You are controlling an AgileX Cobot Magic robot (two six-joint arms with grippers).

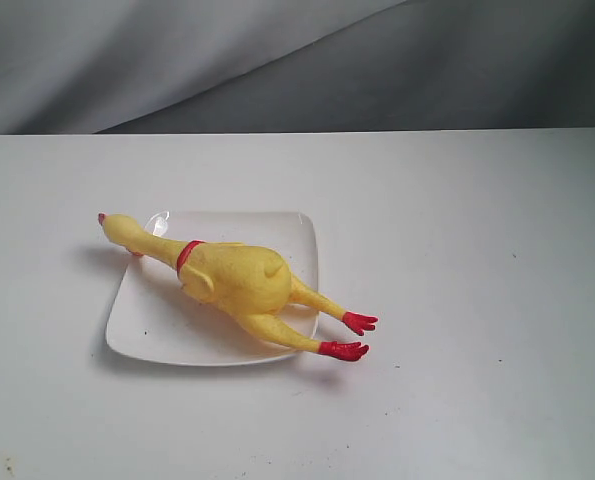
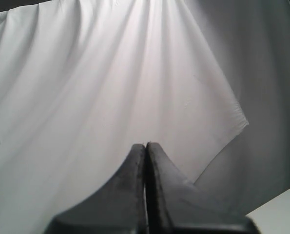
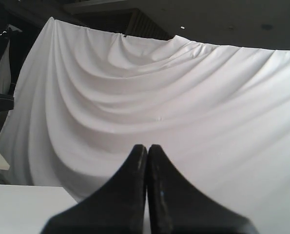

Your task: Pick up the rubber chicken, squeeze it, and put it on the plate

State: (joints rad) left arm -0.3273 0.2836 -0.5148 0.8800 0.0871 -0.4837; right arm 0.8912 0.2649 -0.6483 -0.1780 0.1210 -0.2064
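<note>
The yellow rubber chicken (image 1: pixel 235 278) lies across the white square plate (image 1: pixel 152 325) in the exterior view. Its head and red comb tip stick out past the plate's far left corner, and its red feet (image 1: pixel 350 336) hang over the near right edge onto the table. Neither arm shows in the exterior view. In the left wrist view my left gripper (image 2: pixel 145 145) is shut with nothing between its fingers and faces a hanging white cloth. In the right wrist view my right gripper (image 3: pixel 147 146) is likewise shut and empty, facing draped white cloth.
The plate sits left of centre on a white table (image 1: pixel 477 300). A grey and white cloth backdrop (image 1: pixel 297 60) hangs behind the table's far edge. A strip of table surface (image 3: pixel 18 209) shows low in the right wrist view.
</note>
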